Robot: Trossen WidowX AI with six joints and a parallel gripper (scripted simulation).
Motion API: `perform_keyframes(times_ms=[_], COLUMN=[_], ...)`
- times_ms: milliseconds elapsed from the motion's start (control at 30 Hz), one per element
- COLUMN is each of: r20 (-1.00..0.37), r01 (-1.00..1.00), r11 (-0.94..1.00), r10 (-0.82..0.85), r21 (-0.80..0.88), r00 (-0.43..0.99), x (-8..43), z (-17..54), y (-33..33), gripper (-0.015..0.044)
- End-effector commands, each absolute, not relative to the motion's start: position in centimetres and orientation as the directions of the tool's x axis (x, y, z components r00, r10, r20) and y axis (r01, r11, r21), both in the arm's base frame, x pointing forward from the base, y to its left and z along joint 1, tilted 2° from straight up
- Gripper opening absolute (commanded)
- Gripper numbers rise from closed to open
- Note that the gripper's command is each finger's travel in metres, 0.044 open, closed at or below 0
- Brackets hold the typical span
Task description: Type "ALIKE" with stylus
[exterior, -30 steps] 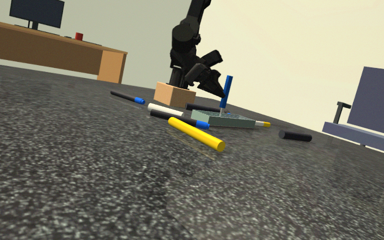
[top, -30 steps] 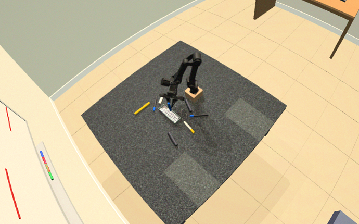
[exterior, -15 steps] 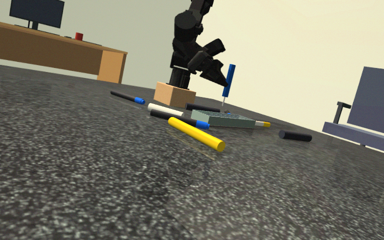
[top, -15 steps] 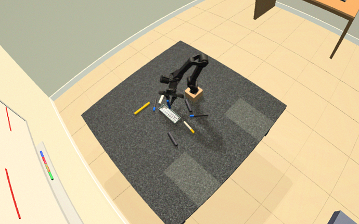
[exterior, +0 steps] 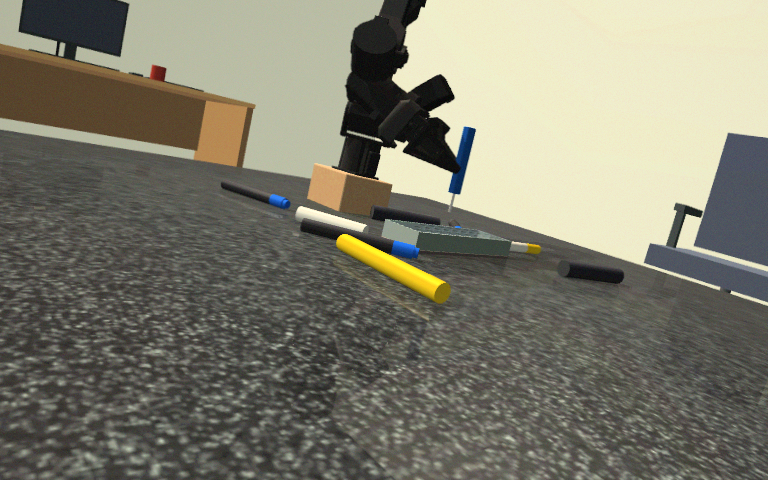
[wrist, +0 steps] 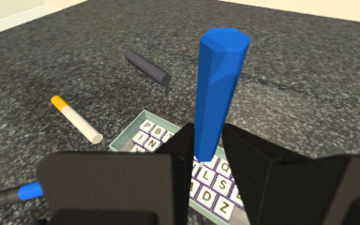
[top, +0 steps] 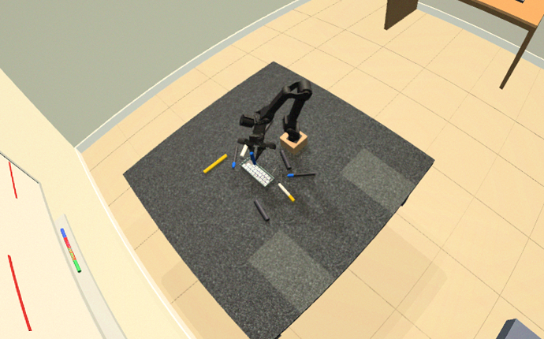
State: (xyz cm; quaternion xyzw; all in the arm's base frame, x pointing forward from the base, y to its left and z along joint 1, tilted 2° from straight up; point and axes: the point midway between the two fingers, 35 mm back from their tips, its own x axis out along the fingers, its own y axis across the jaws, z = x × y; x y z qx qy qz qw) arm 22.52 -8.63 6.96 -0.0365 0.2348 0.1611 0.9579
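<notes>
The stylus (top: pixel 252 158) (exterior: pixel 462 158) (wrist: pixel 217 89) has a blue six-sided handle and a thin pale tip. My gripper (top: pixel 254 156) (exterior: pixel 458 168) (wrist: pixel 207 129) is shut on the handle and holds it nearly upright, slightly tilted. The keyboard (top: pixel 257 173) (exterior: pixel 464 244) (wrist: pixel 152 143) is a grey-green tray with white letter keys. In the exterior view the tip hangs clear above it. In the wrist view the tip shows just upper left of the L key (wrist: pixel 205 174), near the Q, S and D keys. My fingers hide the middle keys and some at the right, including A.
A yellow rod (top: pixel 215 163) (exterior: pixel 393 267), a white rod (exterior: pixel 331 219), dark rods (top: pixel 261 210) (wrist: pixel 147 67) and blue-tipped black pens (top: pixel 302 174) (exterior: pixel 254 194) lie around the keyboard. A white-and-yellow marker (top: pixel 285 192) (wrist: pixel 77 120) lies off one end. The arm's base block (top: pixel 294 143) (exterior: pixel 348 188) stands behind.
</notes>
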Motion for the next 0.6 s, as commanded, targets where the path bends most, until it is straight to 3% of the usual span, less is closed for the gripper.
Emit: perform_keyframes(times_ms=[0, 567], r20=[-0.464, -0.465], r01=[-0.323, -0.324], r11=[0.946, 0.946], r10=[0.289, 0.289], r21=[0.006, 0.006], r00=[0.838, 0.837], x=[23.1, 23.0], z=[7.1, 5.2], y=[-9.1, -9.0], gripper=[0.0000, 0.0000])
